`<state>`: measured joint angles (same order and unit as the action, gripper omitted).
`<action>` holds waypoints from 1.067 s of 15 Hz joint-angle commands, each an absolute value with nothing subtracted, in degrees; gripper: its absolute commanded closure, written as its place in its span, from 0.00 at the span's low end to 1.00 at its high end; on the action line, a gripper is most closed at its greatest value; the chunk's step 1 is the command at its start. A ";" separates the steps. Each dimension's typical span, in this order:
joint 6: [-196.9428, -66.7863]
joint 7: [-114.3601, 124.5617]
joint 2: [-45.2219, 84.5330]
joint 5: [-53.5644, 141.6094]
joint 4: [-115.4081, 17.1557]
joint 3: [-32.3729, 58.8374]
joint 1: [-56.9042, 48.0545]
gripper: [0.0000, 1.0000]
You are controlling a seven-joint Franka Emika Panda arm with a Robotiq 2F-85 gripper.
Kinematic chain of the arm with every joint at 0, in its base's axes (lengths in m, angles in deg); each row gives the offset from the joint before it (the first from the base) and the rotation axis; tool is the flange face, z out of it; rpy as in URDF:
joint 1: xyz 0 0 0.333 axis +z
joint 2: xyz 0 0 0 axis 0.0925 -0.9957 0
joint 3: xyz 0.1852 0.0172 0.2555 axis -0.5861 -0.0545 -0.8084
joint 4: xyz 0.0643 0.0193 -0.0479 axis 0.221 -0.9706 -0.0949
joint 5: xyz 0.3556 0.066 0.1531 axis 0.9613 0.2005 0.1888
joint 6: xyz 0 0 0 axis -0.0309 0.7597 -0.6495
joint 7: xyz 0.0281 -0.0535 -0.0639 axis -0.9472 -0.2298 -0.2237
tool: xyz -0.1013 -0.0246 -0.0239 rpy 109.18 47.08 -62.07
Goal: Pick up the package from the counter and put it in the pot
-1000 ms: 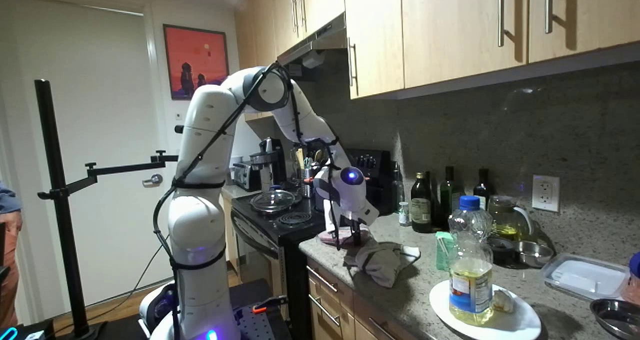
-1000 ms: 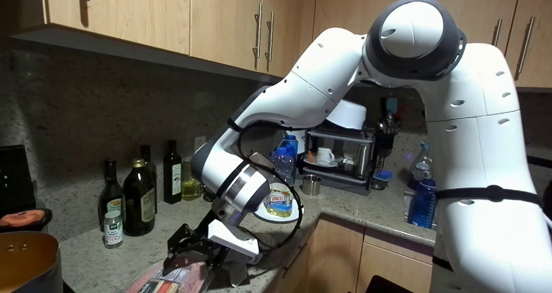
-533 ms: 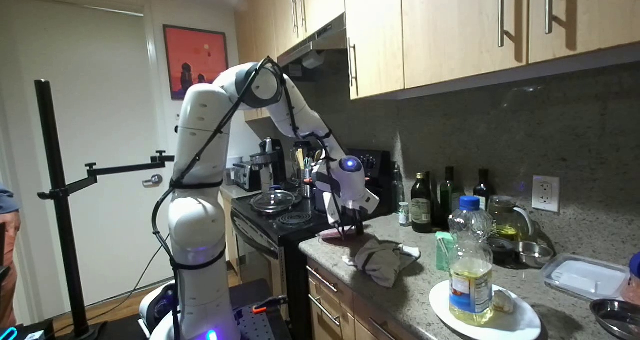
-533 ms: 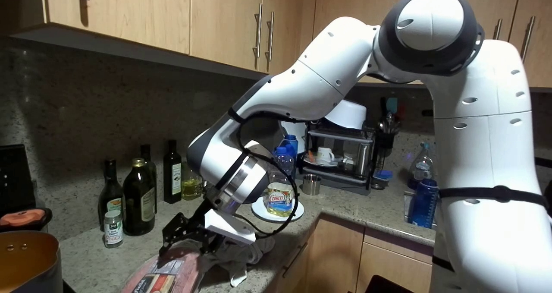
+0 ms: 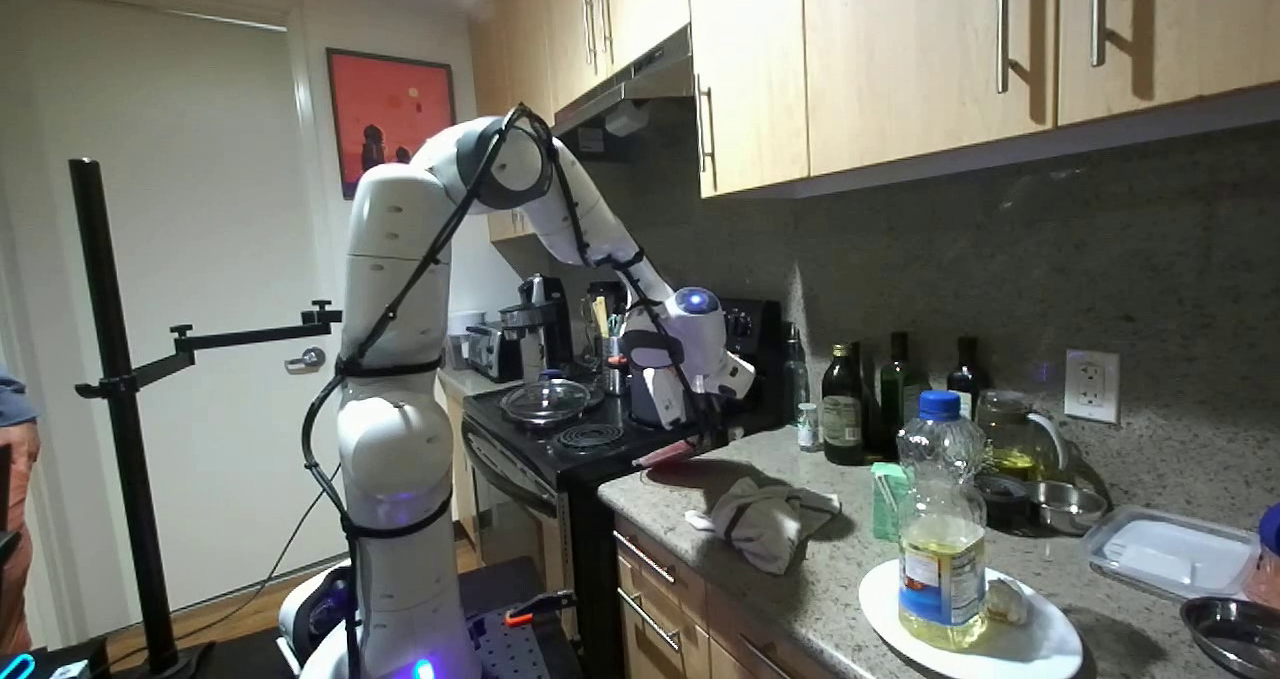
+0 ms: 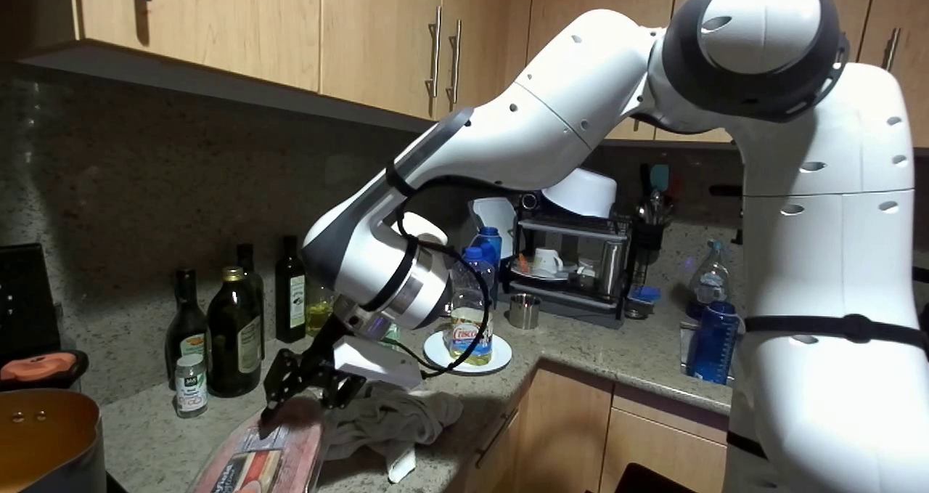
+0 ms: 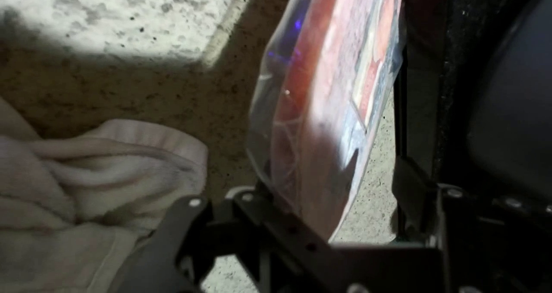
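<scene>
Jaws closing on package, pot interior in an exterior view only.

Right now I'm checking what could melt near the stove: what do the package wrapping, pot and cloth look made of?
Package wrapping: probably thin clear plastic, glossy, given its see-through edge and sharp highlights. Pot: likely metal, dark outside, coppery sheen inside, two rivet-like studs; which metal is unclear. Cloth: matte fabric, given its soft folds; fibre uncertain.

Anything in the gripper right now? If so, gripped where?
The package, held by the end nearest the gripper; that end is up off the counter. Exact contact points can't be told.
</scene>
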<state>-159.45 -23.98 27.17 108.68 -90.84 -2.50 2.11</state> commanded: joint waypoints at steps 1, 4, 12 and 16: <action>-159.82 -19.58 27.99 103.79 -90.97 -2.14 3.10 0.63; -160.06 -14.67 28.05 97.38 -91.19 -1.51 3.48 0.85; -158.86 12.20 32.58 67.47 -91.89 0.12 4.91 0.94; -157.02 21.87 34.04 56.30 -91.23 0.56 5.13 0.94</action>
<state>-159.23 16.65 31.56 62.35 -90.40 -0.81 4.31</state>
